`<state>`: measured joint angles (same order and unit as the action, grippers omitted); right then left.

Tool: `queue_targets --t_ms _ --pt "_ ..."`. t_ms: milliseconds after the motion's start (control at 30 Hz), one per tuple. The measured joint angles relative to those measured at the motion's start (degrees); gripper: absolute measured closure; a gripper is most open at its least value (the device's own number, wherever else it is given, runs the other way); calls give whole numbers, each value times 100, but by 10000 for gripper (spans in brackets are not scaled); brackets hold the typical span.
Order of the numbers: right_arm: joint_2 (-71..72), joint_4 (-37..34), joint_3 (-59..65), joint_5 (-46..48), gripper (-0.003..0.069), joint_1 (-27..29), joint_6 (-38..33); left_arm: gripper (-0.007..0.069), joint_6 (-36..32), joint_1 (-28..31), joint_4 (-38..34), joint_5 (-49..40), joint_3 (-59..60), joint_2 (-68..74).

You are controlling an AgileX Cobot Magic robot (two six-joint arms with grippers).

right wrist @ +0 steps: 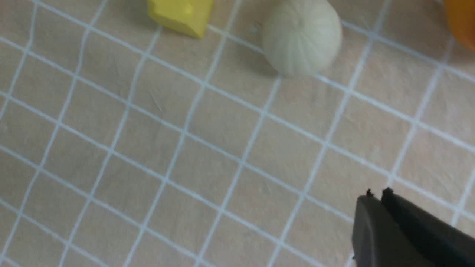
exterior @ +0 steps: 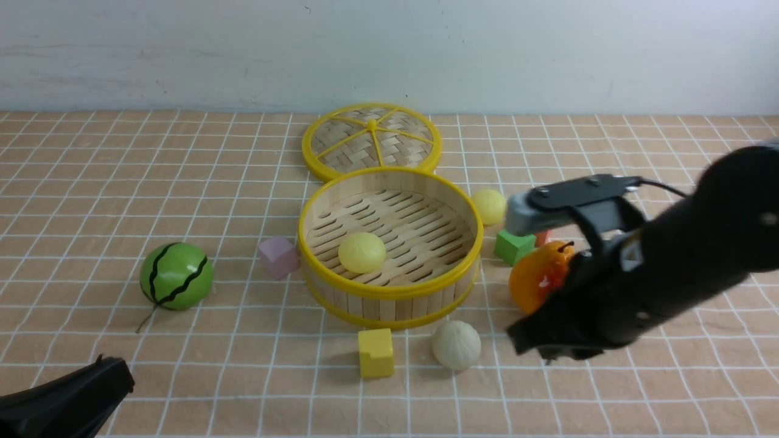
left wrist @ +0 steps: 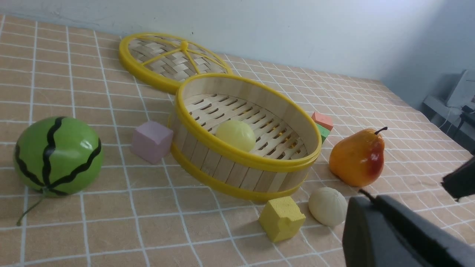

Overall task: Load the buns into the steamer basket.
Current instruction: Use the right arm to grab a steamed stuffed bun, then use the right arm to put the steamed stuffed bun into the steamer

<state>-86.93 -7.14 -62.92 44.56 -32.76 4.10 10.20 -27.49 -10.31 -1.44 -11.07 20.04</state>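
Front, steamer basket (exterior: 389,292): mid-table, open, with its lid (exterior: 371,141) lying flat just behind it.
Front, first yellow bun (exterior: 361,252): on the slatted floor inside the steamer basket.
Front, second yellow bun (exterior: 489,205): on the cloth just outside the basket's right rim, beside a green cube (exterior: 514,246).
Front, off-white bun (exterior: 456,345): on the cloth in front of the basket, next to a yellow cube (exterior: 375,353).
Front, right gripper (exterior: 523,340): raised well above the cloth, to the right of the off-white bun and not touching it, partly covering a pear (exterior: 538,277).
Front, left gripper (exterior: 115,377): at the near left corner, well apart from everything.
Left wrist, left gripper (left wrist: 362,207): fingers together, holding nothing.
Left wrist, off-white bun (left wrist: 327,206): ridged, resting between the yellow cube and the pear.
Right wrist, right gripper (right wrist: 376,196): fingertips pressed together, empty.
Right wrist, off-white bun (right wrist: 301,37): free on the cloth, apart from the fingertips.
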Motion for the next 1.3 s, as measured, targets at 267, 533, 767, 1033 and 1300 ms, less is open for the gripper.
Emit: queue_targets --t_ms 267,533,767,1033,1300 --pt "-1194 246 -866 -158 421 -207 338 637 0 0 0 -5 0 0" --pt "-1915 218 -1033 -851 291 -207 363 634 0 0 0 -5 0 0" --pt "-2178 405 -1033 -1205 316 -207 396 628 0 0 0 -7 0 0" --pt "-2250 513 -1038 -1222 524 -207 448 627 0 0 3 -7 0 0" --pt "-1838 513 -1124 -680 650 -221 418 627 0 0 3 -7 0 0"
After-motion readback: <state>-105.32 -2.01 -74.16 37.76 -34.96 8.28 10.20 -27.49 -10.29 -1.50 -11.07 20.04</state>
